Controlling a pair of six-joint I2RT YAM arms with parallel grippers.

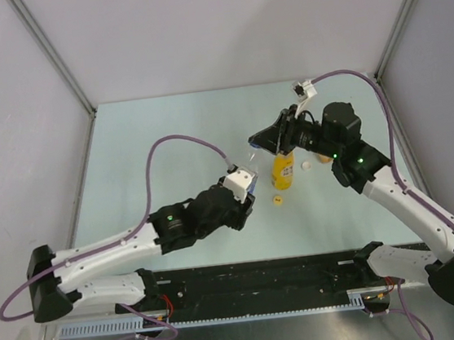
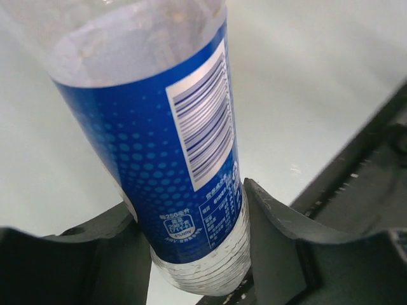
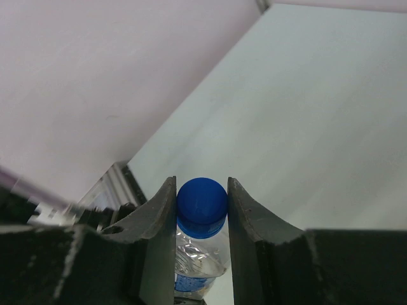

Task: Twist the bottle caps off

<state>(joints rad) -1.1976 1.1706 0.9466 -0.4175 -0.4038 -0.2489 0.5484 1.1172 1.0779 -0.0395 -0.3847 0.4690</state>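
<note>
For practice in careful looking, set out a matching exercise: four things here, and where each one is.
Things:
1 round blue plastic cap
2 clear plastic bottle with blue label
3 small yellow plastic cap
4 yellow plastic bottle

Places:
A standing on the table
B between the fingers of the right pincer
C lying loose on the table
D gripped by the left pincer

Pairs: 1-B, 2-D, 3-C, 4-A.

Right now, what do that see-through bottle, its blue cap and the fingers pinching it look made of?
The bottle looks like thin clear glossy plastic: ribbed see-through base, printed blue label. The blue cap: smooth opaque plastic, slight sheen. The fingers: matte black, faintly grainy, probably hard plastic.
</note>
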